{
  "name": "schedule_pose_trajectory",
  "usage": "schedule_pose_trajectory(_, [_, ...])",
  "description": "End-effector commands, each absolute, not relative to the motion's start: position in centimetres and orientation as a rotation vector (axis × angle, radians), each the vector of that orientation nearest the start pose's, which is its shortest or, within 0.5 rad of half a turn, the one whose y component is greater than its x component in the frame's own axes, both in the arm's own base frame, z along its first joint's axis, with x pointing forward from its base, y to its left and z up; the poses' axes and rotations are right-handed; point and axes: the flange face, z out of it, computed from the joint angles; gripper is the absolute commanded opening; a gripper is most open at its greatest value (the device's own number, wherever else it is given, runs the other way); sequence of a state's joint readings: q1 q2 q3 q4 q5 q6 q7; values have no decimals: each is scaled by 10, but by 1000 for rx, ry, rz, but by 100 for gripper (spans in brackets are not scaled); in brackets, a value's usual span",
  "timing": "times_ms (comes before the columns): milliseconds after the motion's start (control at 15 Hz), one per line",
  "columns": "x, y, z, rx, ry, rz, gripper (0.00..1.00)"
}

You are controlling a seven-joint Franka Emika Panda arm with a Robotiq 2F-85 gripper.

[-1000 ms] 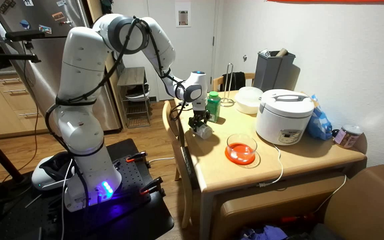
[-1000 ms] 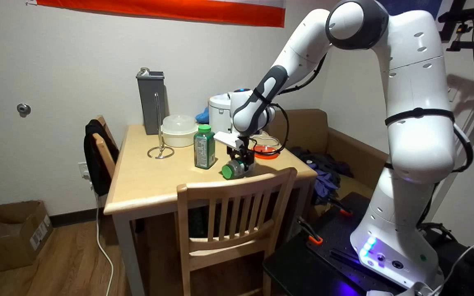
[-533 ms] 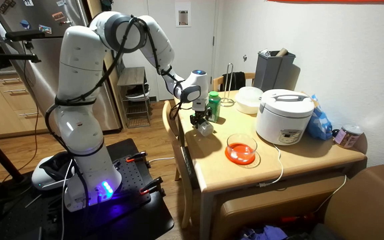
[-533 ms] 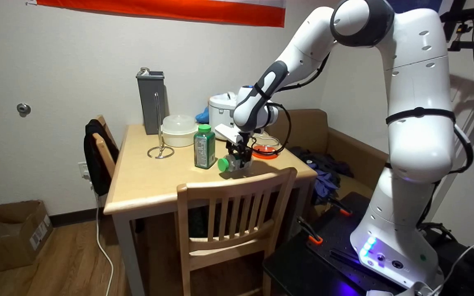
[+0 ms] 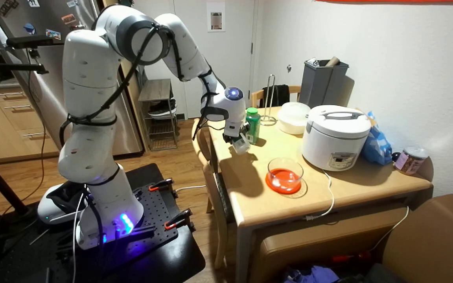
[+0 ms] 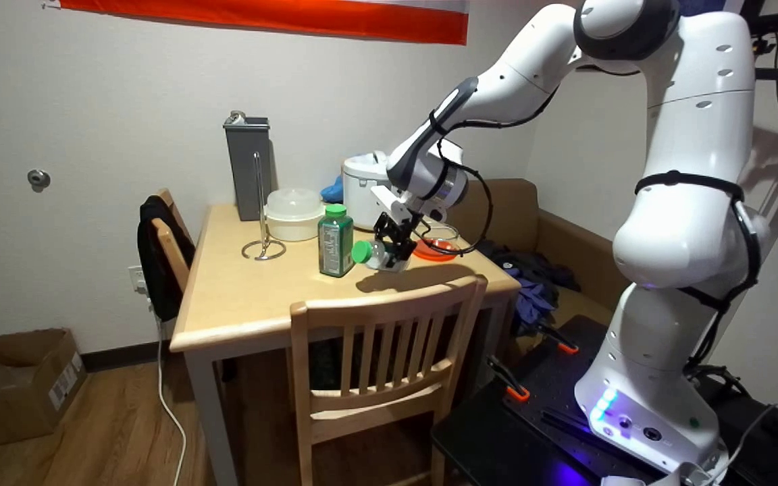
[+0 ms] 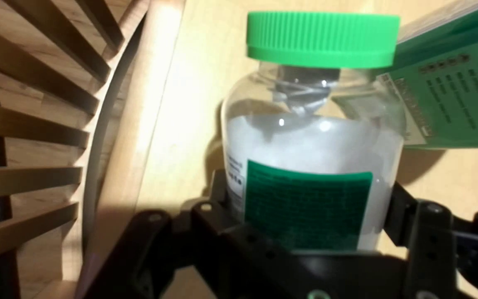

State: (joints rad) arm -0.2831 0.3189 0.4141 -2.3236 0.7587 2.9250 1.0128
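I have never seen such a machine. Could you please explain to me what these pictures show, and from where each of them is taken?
The white machine is a robot arm; the black two-fingered tool at its end is the gripper. The wide pictures are taken from two places outside the robot; the close one is taken from the arm's wrist. The gripper is closed around a clear bottle with a green cap; this bottle is tilted nearly onto its side and seems to be off the table. A green bottle stands upright close beside it. The table also carries a rice cooker, a pale lidded bowl, and a glass bowl with a round red piece under it.
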Motion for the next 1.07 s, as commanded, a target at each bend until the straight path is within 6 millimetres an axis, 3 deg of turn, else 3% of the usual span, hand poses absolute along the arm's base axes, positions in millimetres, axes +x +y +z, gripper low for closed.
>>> schedule_pose_trajectory(0, [549,24,241,-1689,1865,21,58])
schedule_pose_trajectory(133, [554,18,237,-1613,1797,74,58])
schedule_pose_trajectory(267, [548,10,220,-1575,1747,119,58])
schedule_pose_trajectory(600, [500,-19,136,-1515,1722,235,58])
schedule_pose_trajectory(1000, [490,-29,122,-1426,1639,238,58])
